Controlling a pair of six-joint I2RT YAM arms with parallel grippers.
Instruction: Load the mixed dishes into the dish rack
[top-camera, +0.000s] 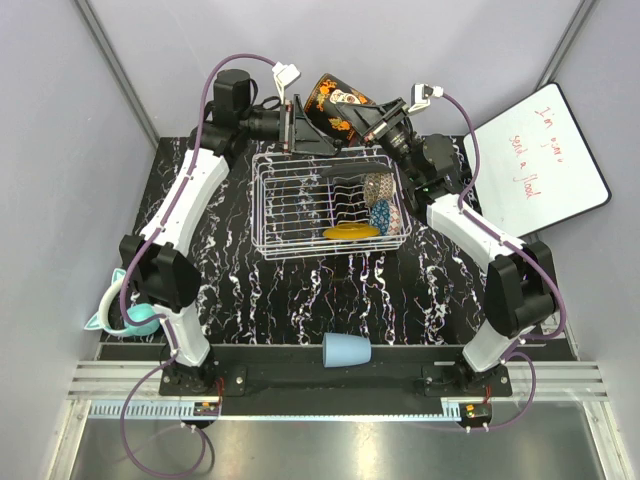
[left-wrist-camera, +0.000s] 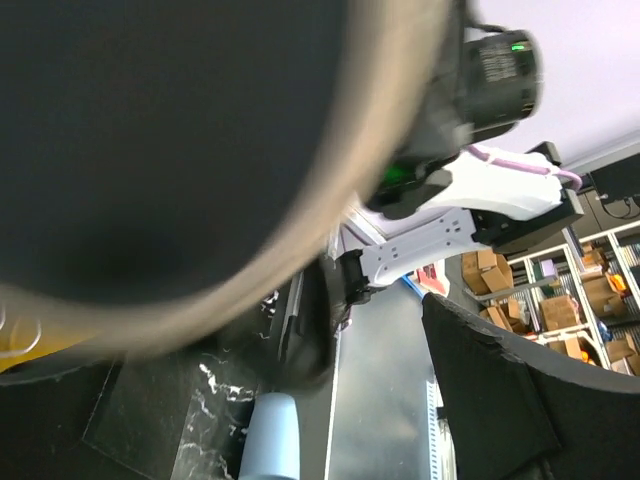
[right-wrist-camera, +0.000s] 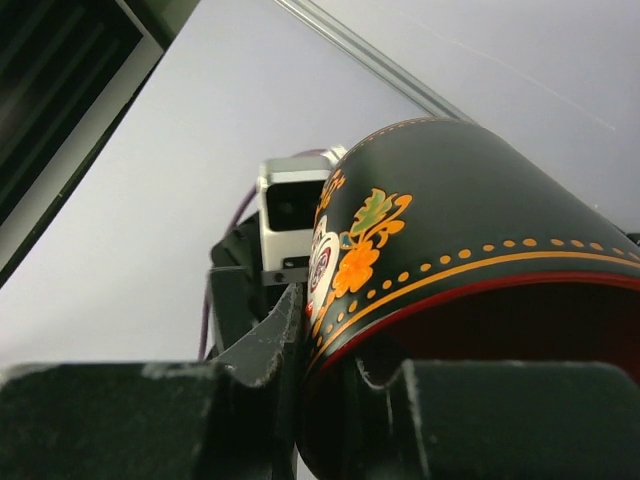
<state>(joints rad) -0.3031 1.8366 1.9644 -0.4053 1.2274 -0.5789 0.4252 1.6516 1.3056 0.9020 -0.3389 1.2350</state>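
Glossy dark patterned mug (right-wrist-camera: 450, 230) sits clenched by its rim in my right gripper (right-wrist-camera: 320, 375). Its long axis runs towards my left gripper (top-camera: 293, 125), whose jaws are spread wide. The white wire dish rack (top-camera: 270, 200) lies below both jaws.

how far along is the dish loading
Done: yellow plate, blue patterned bowl and speckled bowl stand in the dish rack. In hand: right gripper holds a black floral mug at the rack's far side, open left gripper beside it. To go: light-blue cup on the table.
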